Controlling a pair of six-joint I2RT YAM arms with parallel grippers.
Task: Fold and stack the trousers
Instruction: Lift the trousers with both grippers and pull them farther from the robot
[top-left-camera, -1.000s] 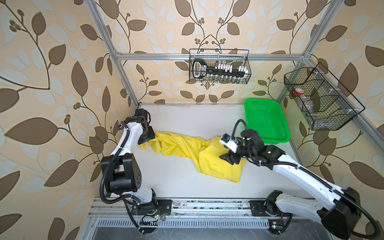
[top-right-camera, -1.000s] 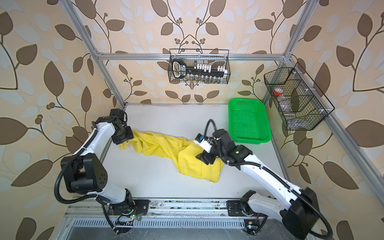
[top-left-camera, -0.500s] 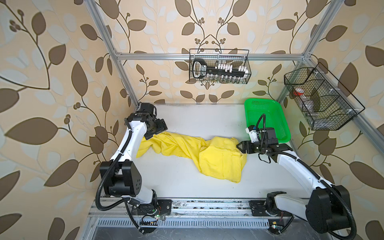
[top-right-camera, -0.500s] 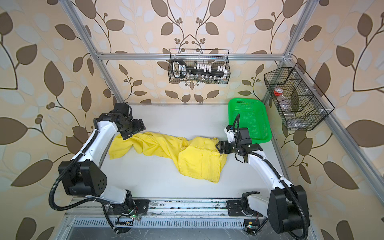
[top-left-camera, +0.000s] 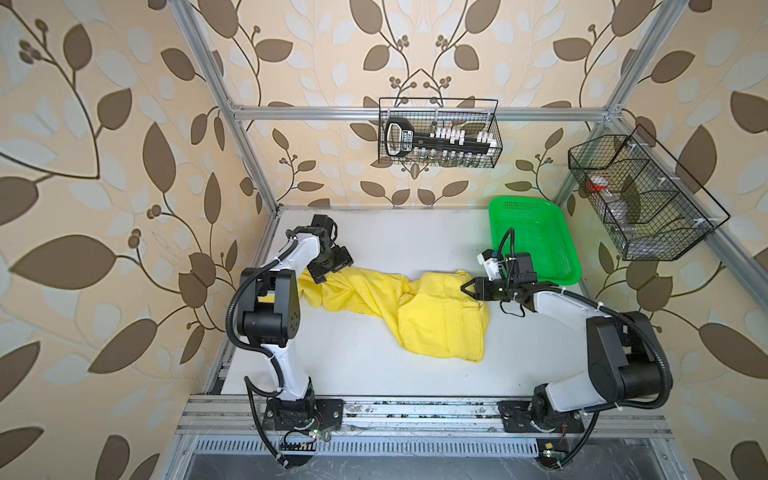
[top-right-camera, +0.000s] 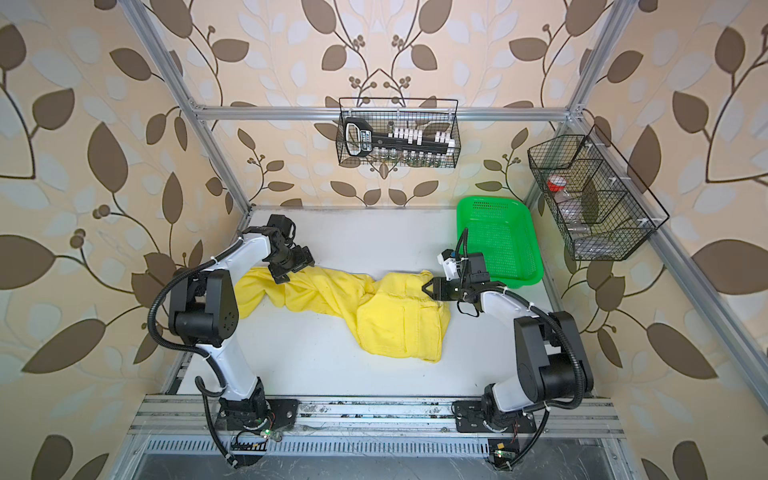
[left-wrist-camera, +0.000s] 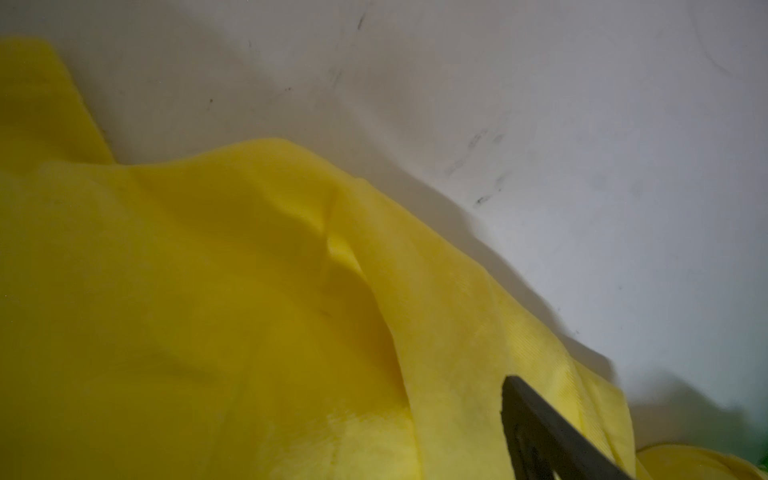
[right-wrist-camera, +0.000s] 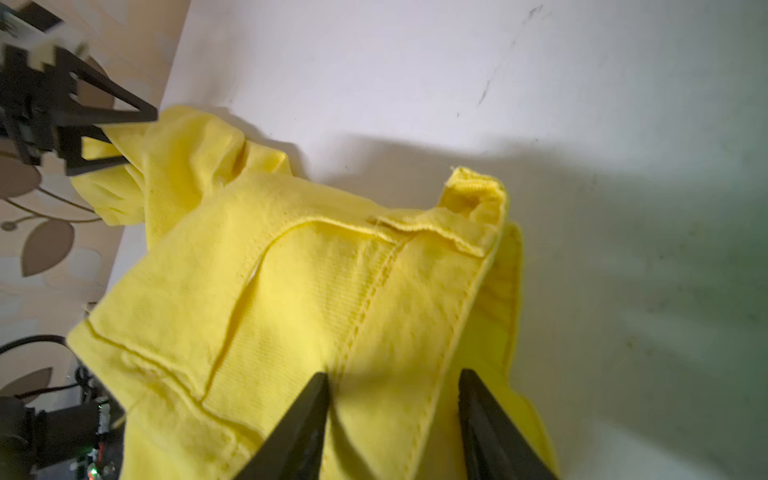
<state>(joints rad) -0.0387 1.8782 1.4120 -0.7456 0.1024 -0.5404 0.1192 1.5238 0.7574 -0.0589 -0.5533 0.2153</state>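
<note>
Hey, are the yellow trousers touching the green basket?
Apart: in a top view, bare table shows between the trousers and the green basket.

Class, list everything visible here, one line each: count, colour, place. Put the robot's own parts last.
trousers: one pair, bright yellow, rumpled across the middle of the table
mesh basket: one, green, far right corner of the table
back wire basket: one, black, hung on the back wall
side wire basket: one, black, hung on the right wall
table: one, white, beneath the trousers
left gripper: one, black, open at the trousers' left end
right gripper: one, black, open over the trousers' right end
</note>
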